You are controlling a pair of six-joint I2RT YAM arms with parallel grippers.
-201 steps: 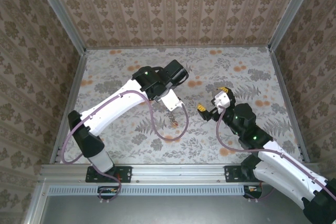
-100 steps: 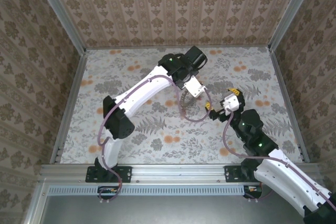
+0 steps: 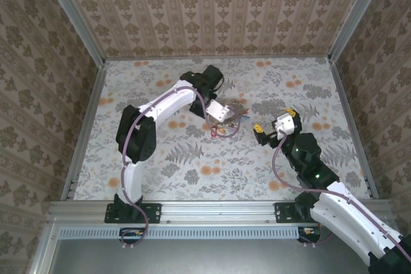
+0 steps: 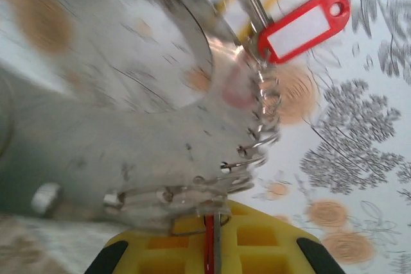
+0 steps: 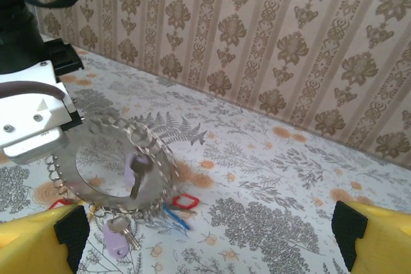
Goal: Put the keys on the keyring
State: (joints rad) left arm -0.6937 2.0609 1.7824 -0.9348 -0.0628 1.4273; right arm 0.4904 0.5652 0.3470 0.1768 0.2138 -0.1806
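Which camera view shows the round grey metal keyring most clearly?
The right wrist view: the round grey metal keyring stands nearly whole and sharp there. The left wrist view gives a blurred arc; the top external view, a tiny shape.

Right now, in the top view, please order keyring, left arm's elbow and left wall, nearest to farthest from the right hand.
1. keyring, just left of the right hand.
2. left arm's elbow, farther left.
3. left wall, at the far left.
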